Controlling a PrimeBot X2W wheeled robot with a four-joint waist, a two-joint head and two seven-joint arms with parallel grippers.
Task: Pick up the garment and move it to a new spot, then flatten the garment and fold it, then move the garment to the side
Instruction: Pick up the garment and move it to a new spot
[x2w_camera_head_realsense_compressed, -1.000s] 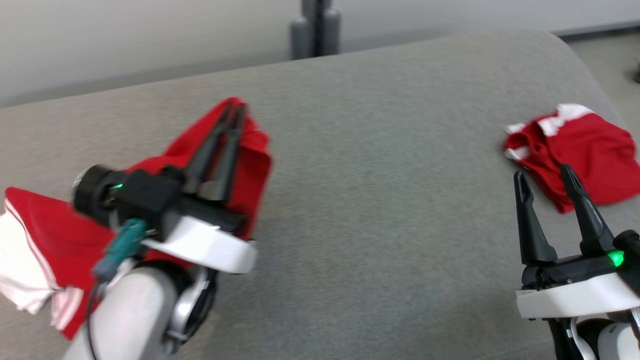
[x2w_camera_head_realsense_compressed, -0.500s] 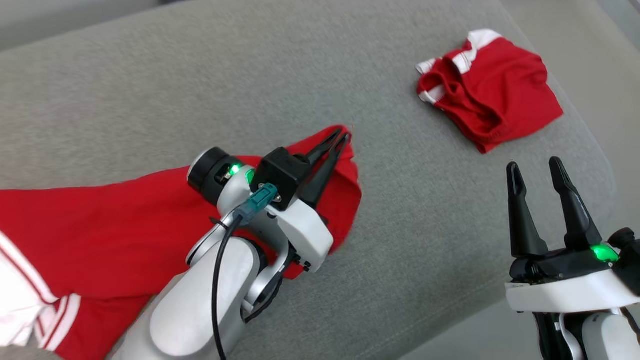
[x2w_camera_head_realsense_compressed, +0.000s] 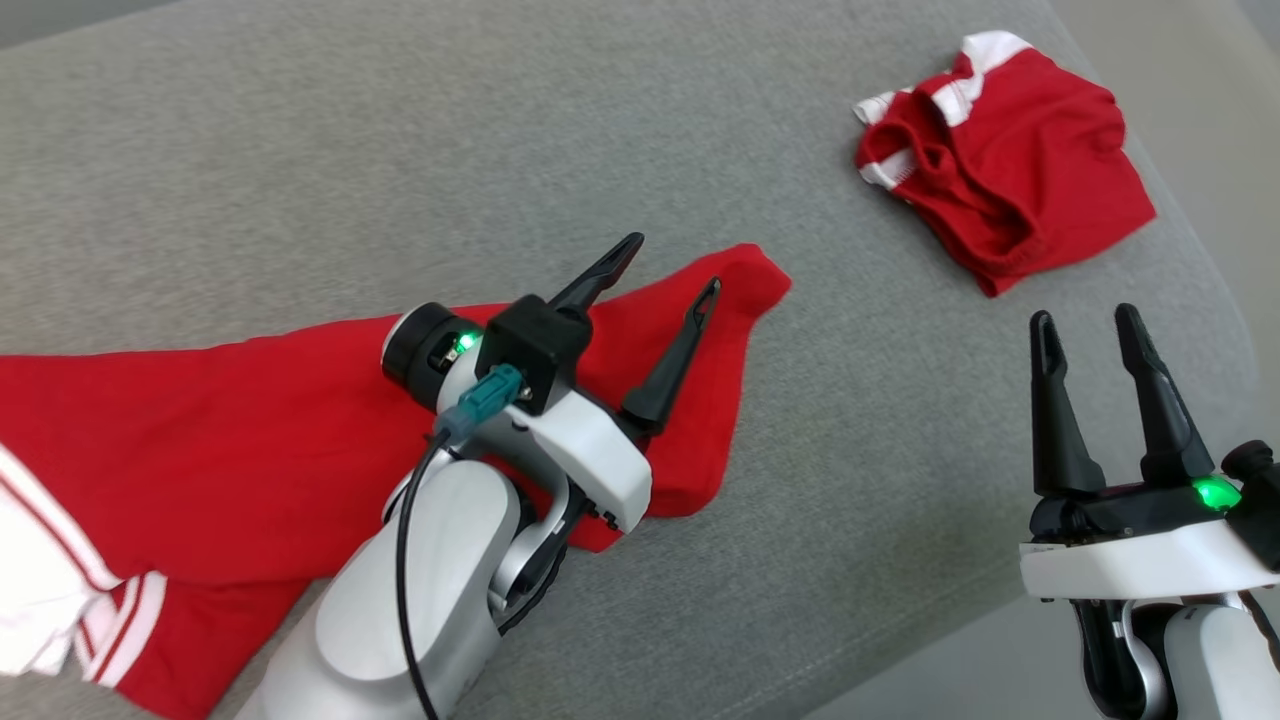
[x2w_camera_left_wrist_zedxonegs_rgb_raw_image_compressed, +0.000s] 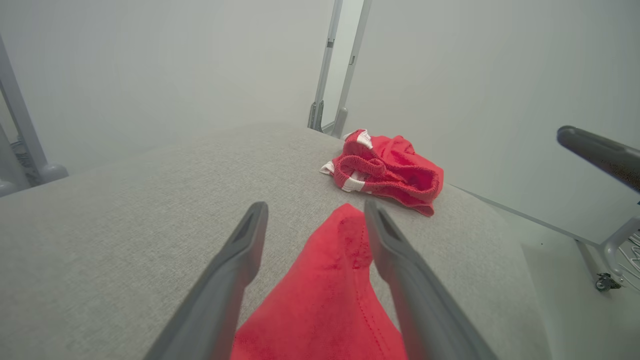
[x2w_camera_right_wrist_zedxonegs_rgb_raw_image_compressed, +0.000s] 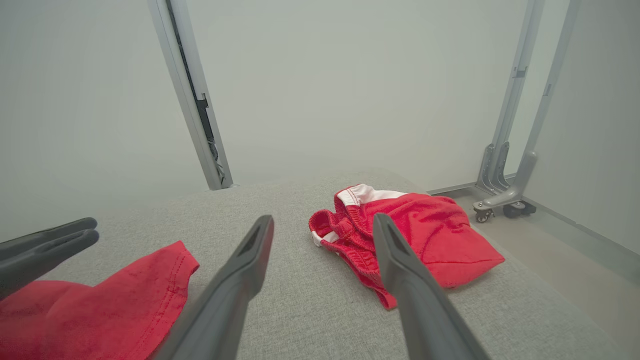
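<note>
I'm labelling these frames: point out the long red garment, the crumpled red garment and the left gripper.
long red garment (x2w_camera_head_realsense_compressed: 200, 400): head view, its flat red middle.
crumpled red garment (x2w_camera_head_realsense_compressed: 1060, 180): head view, its red body.
left gripper (x2w_camera_head_realsense_compressed: 673, 264): head view, midway between its open fingertips.

No readable text, label, brand, number or sign appears on anything in these views.

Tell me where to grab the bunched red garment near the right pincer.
Take the bunched red garment by its raised ribbed band, which stands up along the side toward the middle of the grey cushion. Probably bring the open right pincer down from above, straddling that ridge; the rest lies flatter.
</note>
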